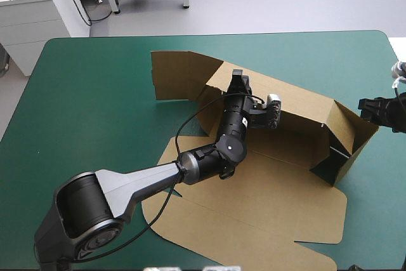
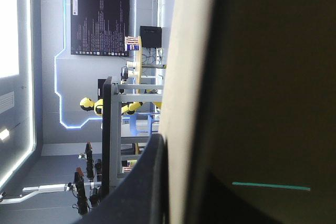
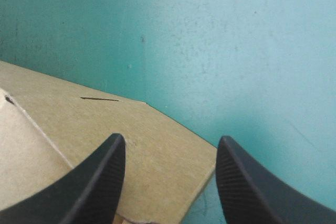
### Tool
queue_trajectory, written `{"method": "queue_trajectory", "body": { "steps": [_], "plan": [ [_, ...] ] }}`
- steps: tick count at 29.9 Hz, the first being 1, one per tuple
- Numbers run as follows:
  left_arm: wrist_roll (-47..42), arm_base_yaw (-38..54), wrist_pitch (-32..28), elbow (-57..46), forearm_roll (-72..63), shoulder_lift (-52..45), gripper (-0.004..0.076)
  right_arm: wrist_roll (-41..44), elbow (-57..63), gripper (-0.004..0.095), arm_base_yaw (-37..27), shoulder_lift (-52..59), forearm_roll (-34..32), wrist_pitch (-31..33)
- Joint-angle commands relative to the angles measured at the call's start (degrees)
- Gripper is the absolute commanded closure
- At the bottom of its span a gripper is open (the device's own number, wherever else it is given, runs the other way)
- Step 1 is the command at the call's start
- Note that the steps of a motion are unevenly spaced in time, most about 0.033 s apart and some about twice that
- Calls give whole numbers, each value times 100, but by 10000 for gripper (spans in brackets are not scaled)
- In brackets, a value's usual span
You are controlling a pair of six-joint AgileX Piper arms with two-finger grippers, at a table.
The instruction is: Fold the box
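The brown cut-board box [image 1: 279,176] lies mid-table on the teal-green cover [image 1: 95,93], and by my reading it is roughly half formed; the long far wall stands up, and the end wall nearest the right gripper [image 3: 170,140] is raised to meet it in a corner; the broad lid panel lies flat behind the left gripper [image 1: 238,82], toward the robot; the end flap [image 1: 181,74] to that gripper's left looks splayed outward and not tucked. The left gripper reaches across the box floor to the top edge of the far wall, and appears all but closed on it; in its wrist view the board rises right beside its one visible black finger [image 2: 142,182], while the other finger cannot be made out. The right gripper hangs over the cover just beside the raised end, its fingers well apart and empty, with a flat board flap under and just ahead of them. Still to do, as I judge: raise and tuck the untucked end and lock the walls.
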State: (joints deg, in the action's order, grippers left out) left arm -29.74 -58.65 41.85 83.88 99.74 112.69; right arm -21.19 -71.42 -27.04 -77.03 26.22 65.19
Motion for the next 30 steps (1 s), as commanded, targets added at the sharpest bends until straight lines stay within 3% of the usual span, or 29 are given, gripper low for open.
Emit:
{"method": "queue_trajectory", "body": {
  "steps": [1,4,15,21,30],
  "plan": [
    [-146,-7,-175,73,-211,-168,732,-377,490,413,5,396,484,458],
    [-146,-7,-175,73,-211,-168,732,-593,749,413,5,655,938,417],
    [-150,-7,-175,73,-211,-168,732,-657,774,413,5,1223,931,249],
    [-150,-7,-175,73,-211,-168,732,-1516,996,413,5,1223,1109,-118],
    [-150,-7,-175,73,-211,-168,732,-3347,2368,413,5,1223,2212,-777]
  ]
}}
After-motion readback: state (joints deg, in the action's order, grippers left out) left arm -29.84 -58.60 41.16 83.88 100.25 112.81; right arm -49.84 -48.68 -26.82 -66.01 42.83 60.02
